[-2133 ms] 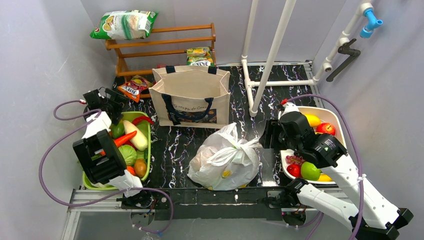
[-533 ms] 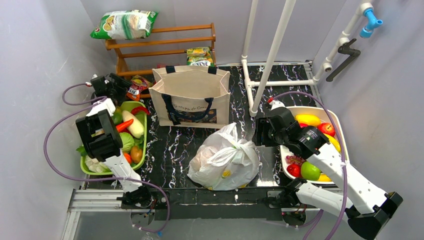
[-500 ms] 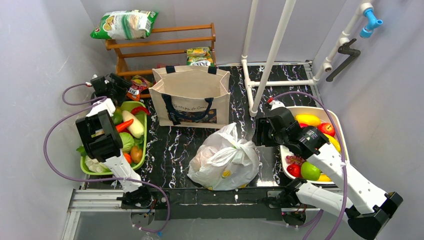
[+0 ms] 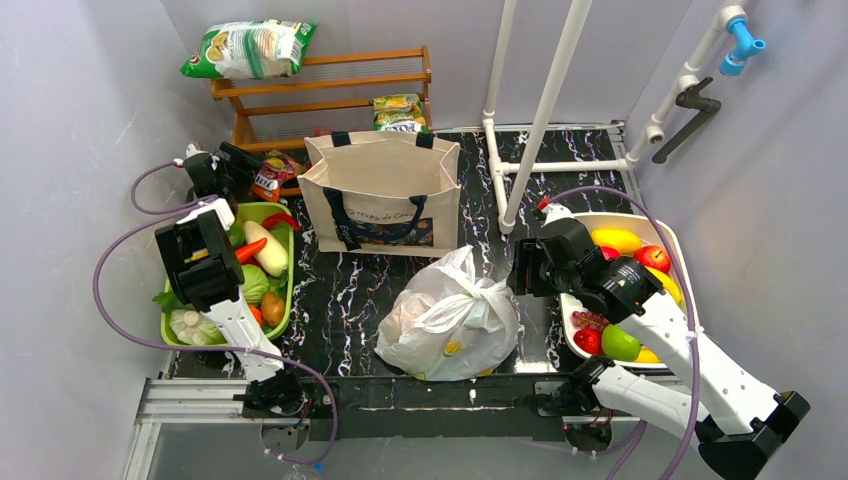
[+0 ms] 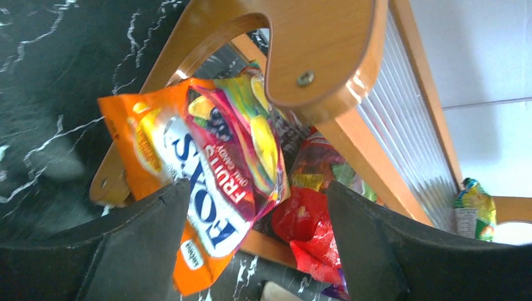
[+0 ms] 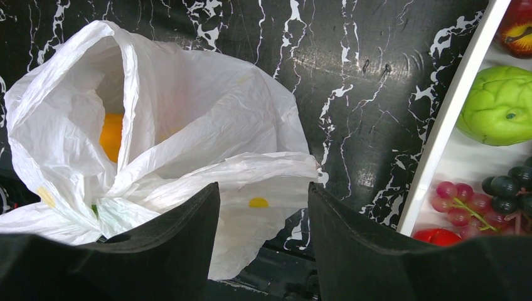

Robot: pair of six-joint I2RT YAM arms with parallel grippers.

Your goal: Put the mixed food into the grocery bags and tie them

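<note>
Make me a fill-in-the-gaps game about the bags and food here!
1. The left end effector faces a FOX'S snack packet leaning on a ____ rack.
2. The right end effector is ____ above the white plastic bag.
3. The grapes lie in the ____ tray, not the green one.

Missing words: wooden, open, white.
</note>
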